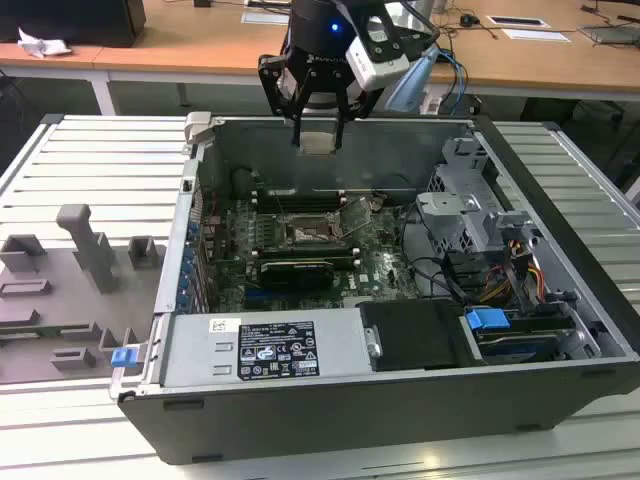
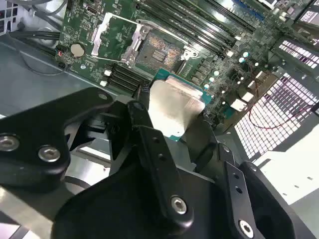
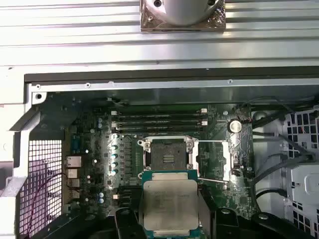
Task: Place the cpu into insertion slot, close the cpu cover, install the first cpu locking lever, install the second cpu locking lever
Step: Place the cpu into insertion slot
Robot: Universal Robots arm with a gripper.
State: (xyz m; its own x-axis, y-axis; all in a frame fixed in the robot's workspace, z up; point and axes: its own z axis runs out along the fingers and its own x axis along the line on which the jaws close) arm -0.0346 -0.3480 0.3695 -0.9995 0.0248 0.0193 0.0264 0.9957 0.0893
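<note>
One set of grey moulded fixture blocks (image 1: pixel 90 250) rests on the ribbed aluminium table (image 1: pixel 100 150) at the exterior view's left. One black tower computer case (image 1: pixel 350 420) lies flat and open-sided at mid-table, with a green circuit board (image 1: pixel 380 265) on its floor and a white printed label (image 1: pixel 275 350) on its near inner panel. One black multi-link gripper (image 1: pixel 318 128) hangs above the case's far wall, with its fingers (image 2: pixel 149 144) spread wide at two opposite edges of the cpu (image 3: pixel 169 206). The cpu is a small flat square chip with a pale silvery metal face on a green backing; it is held clear of the board and not seated. One insertion slot (image 3: pixel 168 152), a square black socket with a metal rim, lies uncovered and unfilled below the chip. One cpu cover (image 3: pixel 204 160), a thin silver hinged frame plate, is swung open beside the socket. One silver metal drive cage (image 1: pixel 470 200), one blue plastic tab (image 1: pixel 488 322) and one bundle of coloured cables (image 1: pixel 525 270) occupy the case at the exterior view's right.
</note>
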